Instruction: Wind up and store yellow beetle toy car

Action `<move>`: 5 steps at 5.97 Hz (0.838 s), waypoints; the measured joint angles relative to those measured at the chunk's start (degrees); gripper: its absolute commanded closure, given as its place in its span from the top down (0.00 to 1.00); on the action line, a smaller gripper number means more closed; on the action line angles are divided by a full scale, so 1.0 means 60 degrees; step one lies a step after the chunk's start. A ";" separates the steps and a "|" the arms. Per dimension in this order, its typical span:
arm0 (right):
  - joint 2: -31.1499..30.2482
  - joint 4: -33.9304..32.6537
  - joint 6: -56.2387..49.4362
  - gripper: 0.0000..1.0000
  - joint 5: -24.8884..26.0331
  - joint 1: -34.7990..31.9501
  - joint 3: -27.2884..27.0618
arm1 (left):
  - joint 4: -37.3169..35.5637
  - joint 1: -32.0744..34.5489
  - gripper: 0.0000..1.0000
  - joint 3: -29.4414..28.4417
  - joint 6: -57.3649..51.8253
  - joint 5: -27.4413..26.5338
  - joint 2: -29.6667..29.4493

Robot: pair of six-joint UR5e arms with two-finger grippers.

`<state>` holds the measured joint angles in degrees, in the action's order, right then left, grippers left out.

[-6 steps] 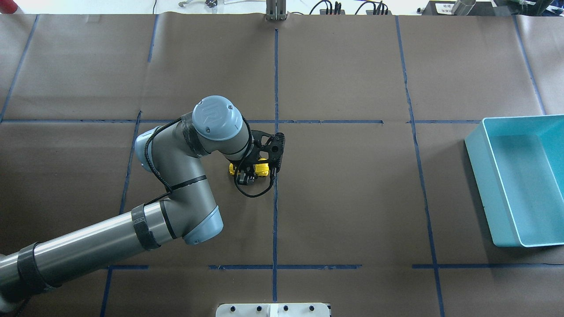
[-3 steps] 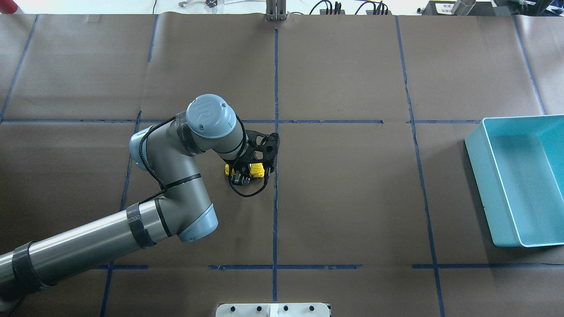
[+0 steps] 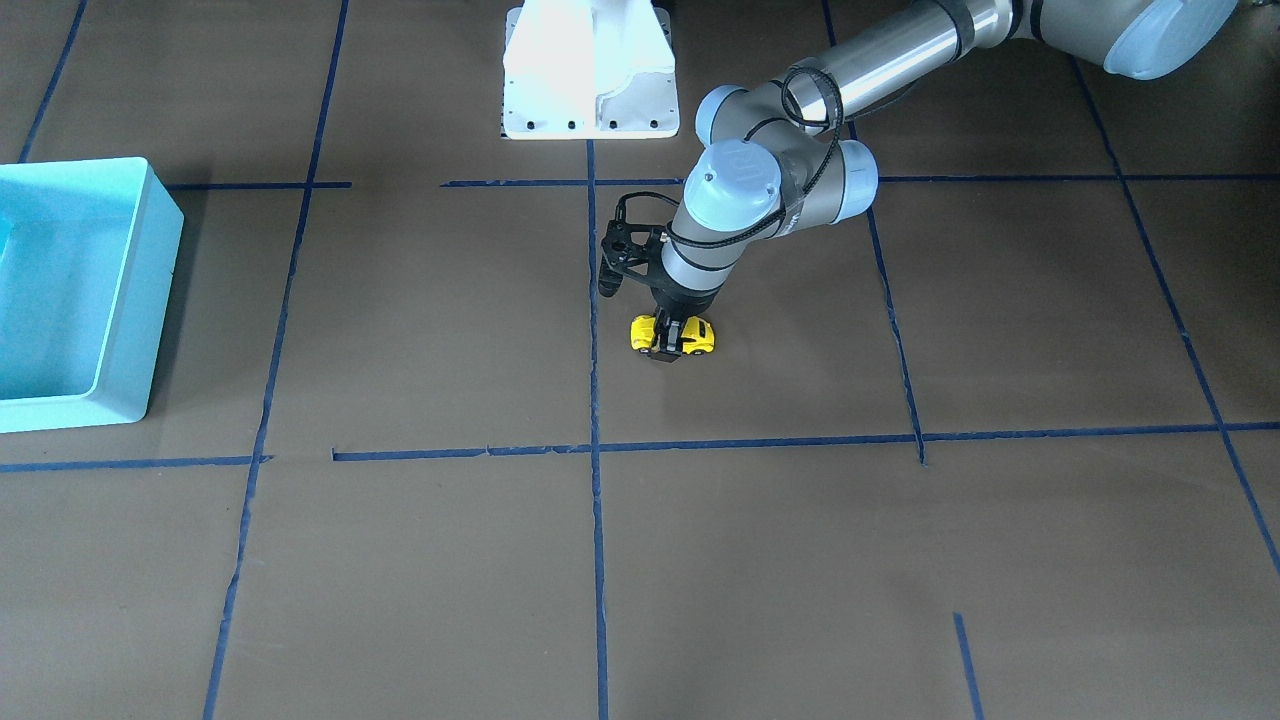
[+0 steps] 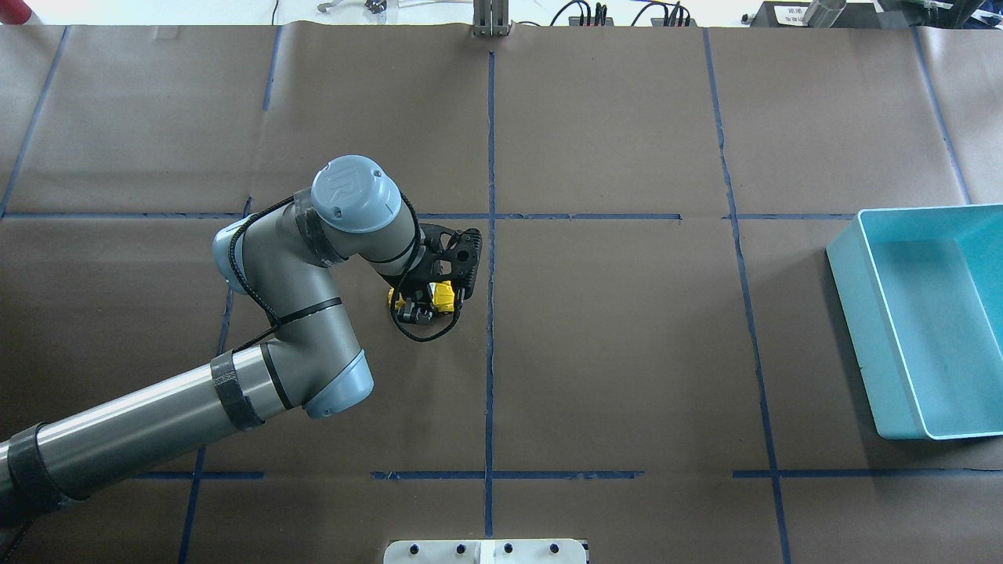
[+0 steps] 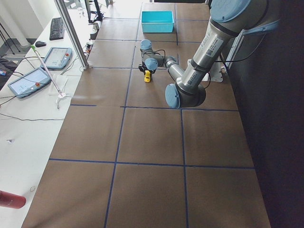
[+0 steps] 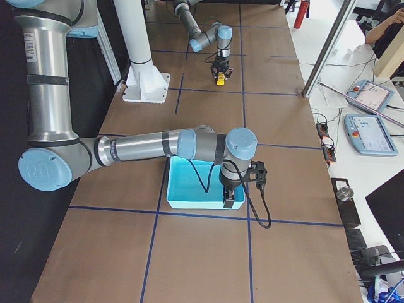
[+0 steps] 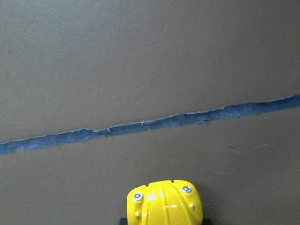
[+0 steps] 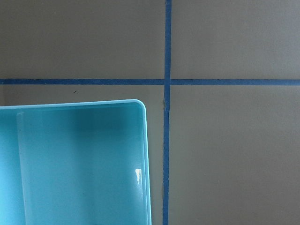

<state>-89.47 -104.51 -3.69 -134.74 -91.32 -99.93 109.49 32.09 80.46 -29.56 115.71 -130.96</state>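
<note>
L gripper (image 3: 672,348) pts straight down at table (image 4: 627,352). Fingers are narrow, clamped across mid-body of yellow beetle toy car (image 3: 698,337). Yellow shows on both sides of the fingers. Car looks to be down on the brown paper, wheels too small to check.

Overhead: car lies w/ long axis 3–9 o'clock. It sits just at 9 o'clock of centre blue tape line (image 4: 490,352), close but apart from it. L arm (image 4: 313,313) comes in from 8 o'clock corner and bends over the car, so its wrist hides part of the toy.

L wrist cam: car's rounded yellow end pokes in at 6 o'clock edge, w/ two small silver dots on it. A blue tape strip runs across the view beyond it, apart from the car.

Turquoise bin (image 4: 862,313) sits at 3 o'clock edge of overhead view, well apart from car.

R gripper (image 6: 230,202) shows only in right-side view. It pts down, high over a corner of the bin. Can't tell if its fingers are wide or narrow. R wrist cam looks down on a bin corner beside a tape crossing.
</note>
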 measured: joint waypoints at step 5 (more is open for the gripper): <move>0.0014 0.0001 0.0000 1.00 -0.0011 0.0000 -0.0021 | -0.0010 0.0252 1.00 0.0032 0.0039 0.0356 0.0029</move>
<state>-89.39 -104.50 -3.69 -134.80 -91.32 -100.05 109.43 33.60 80.66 -29.33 117.85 -130.79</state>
